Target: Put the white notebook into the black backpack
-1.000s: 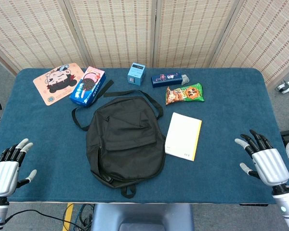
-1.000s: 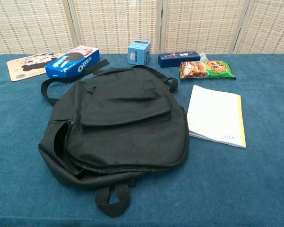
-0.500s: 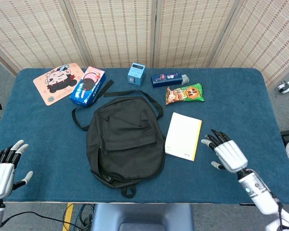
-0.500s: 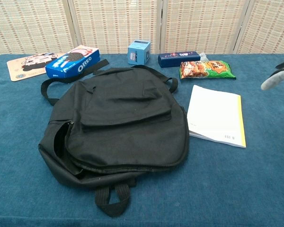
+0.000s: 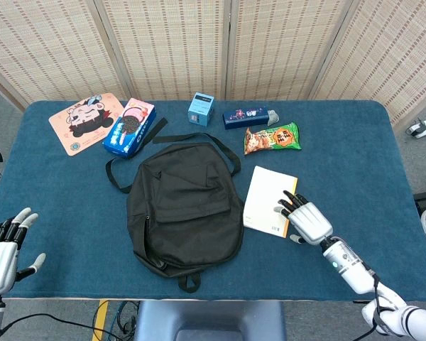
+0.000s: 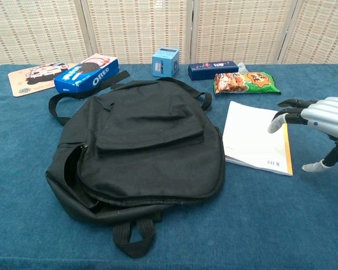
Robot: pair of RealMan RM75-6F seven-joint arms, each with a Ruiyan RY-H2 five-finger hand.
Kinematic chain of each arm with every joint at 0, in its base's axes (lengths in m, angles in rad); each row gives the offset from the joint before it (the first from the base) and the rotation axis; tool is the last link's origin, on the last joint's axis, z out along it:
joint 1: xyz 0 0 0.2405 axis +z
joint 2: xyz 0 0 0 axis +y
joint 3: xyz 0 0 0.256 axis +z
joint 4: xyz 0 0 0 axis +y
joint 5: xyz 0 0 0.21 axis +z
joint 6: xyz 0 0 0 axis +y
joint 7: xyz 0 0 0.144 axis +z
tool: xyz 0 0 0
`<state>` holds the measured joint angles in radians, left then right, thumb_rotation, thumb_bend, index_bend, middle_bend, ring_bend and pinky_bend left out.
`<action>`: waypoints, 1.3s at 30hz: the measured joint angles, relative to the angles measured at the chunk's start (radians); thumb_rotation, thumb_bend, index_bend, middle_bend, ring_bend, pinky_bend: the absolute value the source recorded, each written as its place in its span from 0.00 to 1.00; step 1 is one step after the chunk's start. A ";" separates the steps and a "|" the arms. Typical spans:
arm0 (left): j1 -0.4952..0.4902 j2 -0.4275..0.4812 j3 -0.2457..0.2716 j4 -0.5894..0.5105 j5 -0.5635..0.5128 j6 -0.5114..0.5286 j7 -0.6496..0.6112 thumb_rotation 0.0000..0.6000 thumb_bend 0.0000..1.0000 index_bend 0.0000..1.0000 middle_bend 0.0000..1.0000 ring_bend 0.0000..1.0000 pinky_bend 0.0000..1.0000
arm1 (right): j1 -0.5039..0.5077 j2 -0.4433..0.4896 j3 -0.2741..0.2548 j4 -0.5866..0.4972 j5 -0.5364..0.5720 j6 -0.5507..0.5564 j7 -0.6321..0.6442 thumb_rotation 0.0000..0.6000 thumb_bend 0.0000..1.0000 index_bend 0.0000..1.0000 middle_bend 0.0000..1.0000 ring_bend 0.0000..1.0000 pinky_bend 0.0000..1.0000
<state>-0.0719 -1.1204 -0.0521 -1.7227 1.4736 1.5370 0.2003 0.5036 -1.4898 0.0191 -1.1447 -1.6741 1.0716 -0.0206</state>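
The black backpack (image 5: 184, 206) (image 6: 141, 146) lies flat at the middle of the blue table, its side zipper gaping a little on its left side. The white notebook (image 5: 267, 197) (image 6: 249, 135), yellow along one edge, lies flat just right of the backpack. My right hand (image 5: 305, 220) (image 6: 321, 119) hovers at the notebook's near right corner, fingers spread and reaching over its yellow edge, holding nothing. My left hand (image 5: 1, 249) hangs off the table's near left corner with its fingers apart and empty. It shows only in the head view.
Along the far side lie a cartoon mat (image 5: 85, 122), a blue Oreo box (image 5: 130, 126) (image 6: 85, 73), a small light-blue box (image 5: 201, 108) (image 6: 165, 62), a dark blue box (image 5: 250, 116) (image 6: 212, 70) and a green snack bag (image 5: 272, 138) (image 6: 247, 82). The backpack's straps (image 5: 121, 176) trail towards the Oreo box.
My right hand has swept left from the table's right edge to the notebook's near right corner. My left hand has stayed almost where it was.
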 measured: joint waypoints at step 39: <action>0.010 0.002 -0.003 0.011 -0.010 -0.002 -0.007 1.00 0.26 0.18 0.13 0.14 0.15 | 0.099 -0.126 -0.049 0.192 0.003 -0.015 0.108 1.00 0.29 0.33 0.24 0.03 0.16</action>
<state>-0.0615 -1.1183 -0.0555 -1.7116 1.4633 1.5349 0.1928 0.6026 -1.6162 -0.0302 -0.9523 -1.6708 1.0569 0.0878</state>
